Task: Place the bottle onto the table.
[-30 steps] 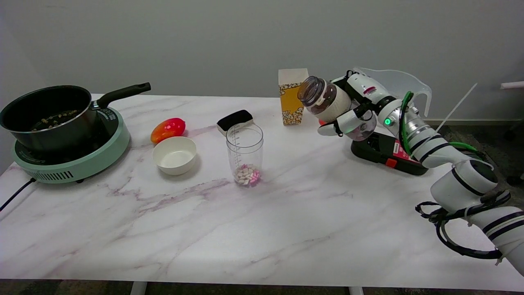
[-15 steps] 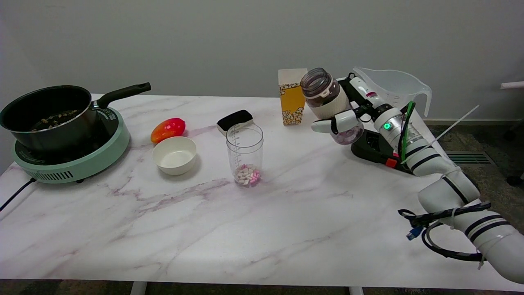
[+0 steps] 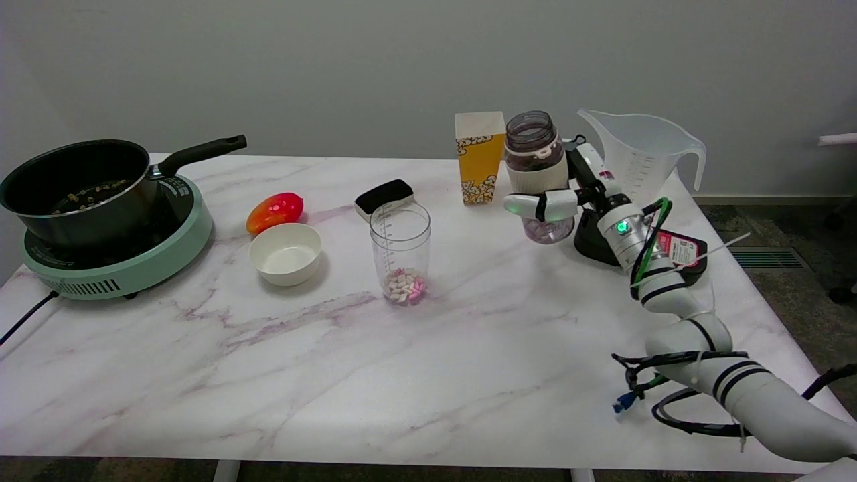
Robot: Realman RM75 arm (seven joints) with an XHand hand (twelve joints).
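The bottle (image 3: 535,175) has swung upright, lower now, gripped by the robot hand (image 3: 559,201); clear, white-labelled, right of centre between popcorn box (image 3: 479,157) and jug (image 3: 643,157).

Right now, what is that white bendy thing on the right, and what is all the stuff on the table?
That white bendy thing is a robot arm. At its end is a robot hand with fingers, a bit like yours. The picture comes from a camera above the near side of the table, looking down and across it.

The hand holds a bottle upright, with no lid on. I cannot tell if its bottom touches the table yet.

Other things stand on the table: a clear cup with pink and white bits in the bottom, a white bowl, a red and orange fruit, a yellow popcorn box, a big clear jug, and a black pot sitting on a green cooker.
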